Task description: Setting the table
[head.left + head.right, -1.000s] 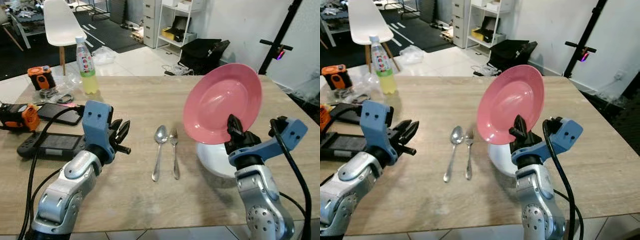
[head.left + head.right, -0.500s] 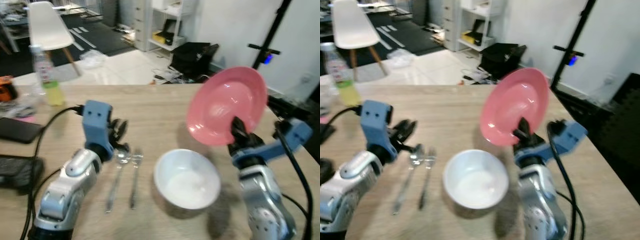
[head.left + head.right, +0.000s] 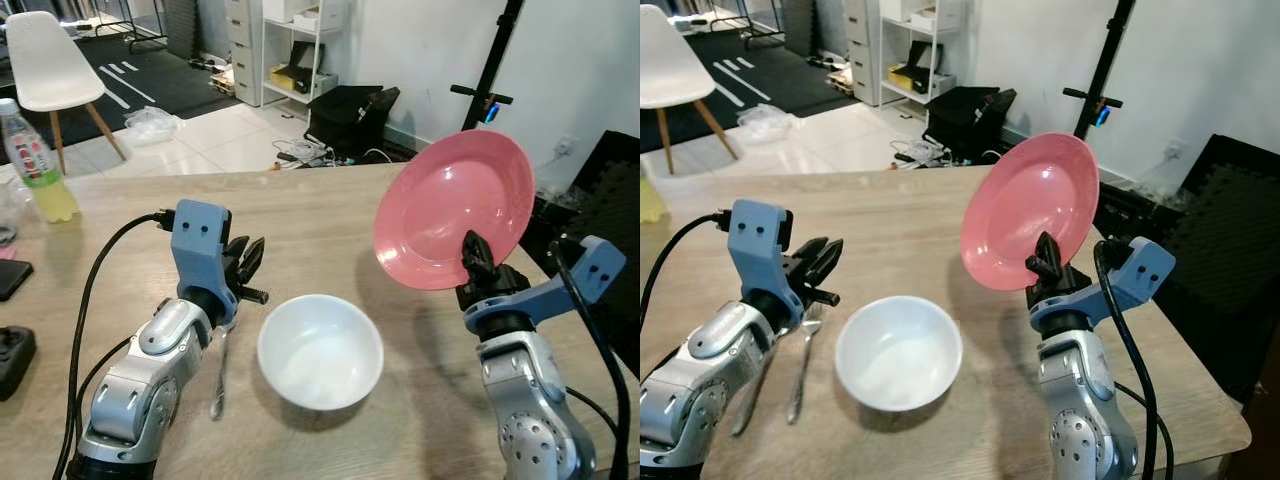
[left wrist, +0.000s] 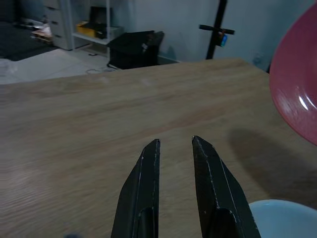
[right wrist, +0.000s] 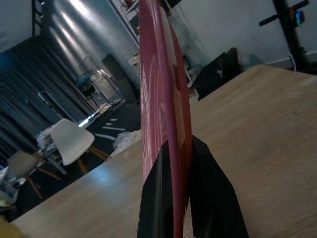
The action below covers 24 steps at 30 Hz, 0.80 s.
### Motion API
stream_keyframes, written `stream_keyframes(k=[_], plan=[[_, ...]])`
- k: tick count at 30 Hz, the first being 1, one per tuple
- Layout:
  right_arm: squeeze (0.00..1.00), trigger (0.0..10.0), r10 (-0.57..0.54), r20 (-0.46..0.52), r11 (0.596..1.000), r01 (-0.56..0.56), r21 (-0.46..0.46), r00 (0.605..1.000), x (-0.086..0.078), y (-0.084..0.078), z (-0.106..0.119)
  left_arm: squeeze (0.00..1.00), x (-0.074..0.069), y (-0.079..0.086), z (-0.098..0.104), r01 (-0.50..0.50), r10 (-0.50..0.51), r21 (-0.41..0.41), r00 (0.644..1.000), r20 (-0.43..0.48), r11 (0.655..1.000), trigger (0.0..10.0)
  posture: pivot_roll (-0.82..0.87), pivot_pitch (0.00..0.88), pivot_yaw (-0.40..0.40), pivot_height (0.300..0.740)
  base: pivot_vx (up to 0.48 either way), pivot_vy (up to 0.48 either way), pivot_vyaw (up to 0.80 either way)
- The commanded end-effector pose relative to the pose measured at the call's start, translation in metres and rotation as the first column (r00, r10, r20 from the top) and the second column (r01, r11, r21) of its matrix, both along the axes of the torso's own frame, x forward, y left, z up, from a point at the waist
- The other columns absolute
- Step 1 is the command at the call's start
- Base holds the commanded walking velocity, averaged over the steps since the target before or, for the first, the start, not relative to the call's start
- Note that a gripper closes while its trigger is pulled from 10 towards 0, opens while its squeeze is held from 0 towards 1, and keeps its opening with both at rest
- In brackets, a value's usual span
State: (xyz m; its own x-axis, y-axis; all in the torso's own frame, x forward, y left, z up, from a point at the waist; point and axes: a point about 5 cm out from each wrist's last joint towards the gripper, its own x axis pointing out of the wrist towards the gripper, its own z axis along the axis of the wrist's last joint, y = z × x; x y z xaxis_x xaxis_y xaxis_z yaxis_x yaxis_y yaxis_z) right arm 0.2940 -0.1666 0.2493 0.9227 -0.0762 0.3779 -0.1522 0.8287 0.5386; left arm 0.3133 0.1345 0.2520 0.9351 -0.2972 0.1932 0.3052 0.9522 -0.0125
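- Pink plate point(image 3: 455, 209) is being held up on edge above the right side of the wooden table point(image 3: 330, 215), tilted, its concave face turned toward the robot's left.
- Right gripper point(image 3: 474, 258) is clamping the plate's lower rim; in the right wrist view the two black fingers point(image 5: 159, 198) are closed onto the rim, one on each face of the plate.
- White bowl point(image 3: 320, 350) is sitting upright on the table, down and to the left of the plate, between the two arms, apart from the plate.
- Left gripper point(image 3: 248, 262) is hovering just left of the bowl, well above the tabletop; the left wrist view is showing its fingers point(image 4: 144, 184) a narrow gap apart with nothing between them.
- A fork point(image 3: 219, 378) is lying on the table under the left arm, just beside the bowl's left edge; its upper part is hidden by the gripper. In the right eye view a spoon is lying alongside it, further left.
- A bottle of yellow drink point(image 3: 35, 167) is standing upright at the table's far left.
- Dark devices point(image 3: 12, 345) are lying at the left edge of the table.
- Beyond the table: a white chair point(image 3: 50, 70), white shelving point(image 3: 290, 45), a black bag point(image 3: 345, 112) on the tiled floor, and a black stand point(image 3: 490, 70) against the wall.
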Motion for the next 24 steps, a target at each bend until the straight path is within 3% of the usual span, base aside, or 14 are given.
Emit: stream_keyframes(k=[1, 5, 7, 9, 10, 11, 12, 14, 15, 16, 17, 21, 22, 24], plan=[[0.0, 10.0, -0.004, 0.005, 1.0, 0.004, -0.002, 1.0, -0.002, -0.002, 0.0, 0.0, 0.0, 0.001, -0.002, -0.004, 0.004, -0.008, 1.0, -0.006, 1.0, 10.0, 0.05, 0.118, 0.025, 0.74, 0.0, 0.0, 0.0], [0.0, 10.0, -0.009, 0.004, 1.0, 0.009, -0.004, 1.0, -0.001, -0.003, 0.001, 0.0, 0.0, 0.0, -0.001, 0.003, -0.003, 0.007, 1.0, 0.0, 1.0, 10.0, 0.06, 0.113, 0.025, 0.74, 0.0, 0.0, 0.0], [0.0, 10.0, -0.033, 0.015, 0.99, 0.03, 0.141, 0.999, 0.0, -0.016, 0.007, 0.0, -0.002, 0.001, -0.002, 0.022, -0.021, 0.023, 1.0, -0.004, 1.0, 10.0, 0.06, 0.109, 0.023, 0.74, 0.0, 0.0, 0.0], [0.0, 10.0, -0.012, 0.117, 0.941, -0.028, 0.337, 0.993, -0.001, -0.038, 0.028, 0.0, -0.003, 0.009, 0.0, 0.056, -0.056, 0.035, 0.998, -0.012, 0.998, 10.0, 0.06, 0.109, 0.023, 0.74, 0.0, 0.0, 0.0], [0.0, 10.0, -0.012, 0.117, 0.941, -0.028, 0.337, 0.993, -0.001, -0.038, 0.028, 0.0, -0.003, 0.009, 0.0, 0.056, -0.056, 0.035, 0.998, -0.012, 0.998, 10.0, 0.06, 0.109, 0.023, 0.74, 0.0, 0.0, 0.0], [0.0, 10.0, -0.007, 0.174, 0.915, -0.064, 0.399, 0.985, -0.001, -0.052, 0.039, 0.0, -0.003, 0.015, 0.002, 0.077, -0.076, 0.057, 0.997, -0.009, 0.995, 10.0, 0.07, 0.107, 0.021, 0.74, 0.0, 0.0, 0.0], [0.0, 10.0, -0.007, 0.174, 0.915, -0.064, 0.399, 0.985, -0.001, -0.052, 0.039, 0.0, -0.003, 0.015, 0.002, 0.077, -0.076, 0.057, 0.997, -0.009, 0.995, 10.0, 0.07, 0.107, 0.021, 0.74, 0.0, 0.0, 0.0], [0.0, 10.0, -0.021, 0.198, 0.923, -0.057, 0.382, 0.98, 0.001, -0.071, 0.044, 0.0, -0.003, 0.025, 0.004, 0.09, -0.089, 0.089, 0.996, -0.012, 0.992, 10.0, 0.07, 0.107, 0.019, 0.74, 0.0, 0.0, 0.0], [0.0, 10.0, -0.033, 0.186, 0.928, -0.039, 0.37, 0.982, 0.002, -0.091, 0.042, 0.0, -0.002, 0.038, 0.005, 0.089, -0.087, 0.134, 0.996, -0.022, 0.987, 10.0, 0.08, 0.104, 0.01, 0.74, 0.0, 0.0, 0.0], [0.0, 10.0, -0.033, 0.186, 0.928, -0.039, 0.37, 0.982, 0.002, -0.091, 0.042, 0.0, -0.002, 0.038, 0.005, 0.089, -0.087, 0.134, 0.996, -0.022, 0.987, 10.0, 0.08, 0.104, 0.01, 0.74, 0.0, 0.0, 0.0], [0.0, 10.0, -0.008, 0.164, 0.92, -0.057, 0.388, 0.986, 0.001, -0.114, 0.032, 0.0, -0.004, 0.057, 0.004, 0.093, -0.085, 0.195, 0.995, -0.048, 0.976, 10.0, 0.09, 0.105, 0.002, 0.74, 0.0, 0.0, 0.0], [0.0, 10.0, 0.047, 0.151, 0.903, -0.107, 0.416, 0.987, -0.002, -0.114, 0.018, 0.0, -0.008, 0.065, 0.0, 0.111, -0.095, 0.24, 0.993, -0.075, 0.965, 10.0, 0.09, 0.105, 0.002, 0.74, 0.0, 0.0, 0.0], [0.0, 10.0, 0.023, 0.028, 0.909, -0.033, 0.416, 0.999, 0.003, -0.114, -0.009, 0.0, -0.013, 0.07, -0.01, 0.13, -0.101, 0.28, 0.988, -0.116, 0.951, 10.0, 0.08, 0.108, 0.005, 0.74, 0.0, 0.0, 0.0], [0.0, 10.0, 0.015, -0.007, 0.893, -0.01, 0.449, 1.0, 0.006, -0.117, -0.017, 0.0, -0.015, 0.071, -0.014, 0.137, -0.102, 0.3, 0.986, -0.129, 0.944, 10.0, 0.08, 0.108, 0.005, 0.74, 0.0, 0.0, 0.0]])
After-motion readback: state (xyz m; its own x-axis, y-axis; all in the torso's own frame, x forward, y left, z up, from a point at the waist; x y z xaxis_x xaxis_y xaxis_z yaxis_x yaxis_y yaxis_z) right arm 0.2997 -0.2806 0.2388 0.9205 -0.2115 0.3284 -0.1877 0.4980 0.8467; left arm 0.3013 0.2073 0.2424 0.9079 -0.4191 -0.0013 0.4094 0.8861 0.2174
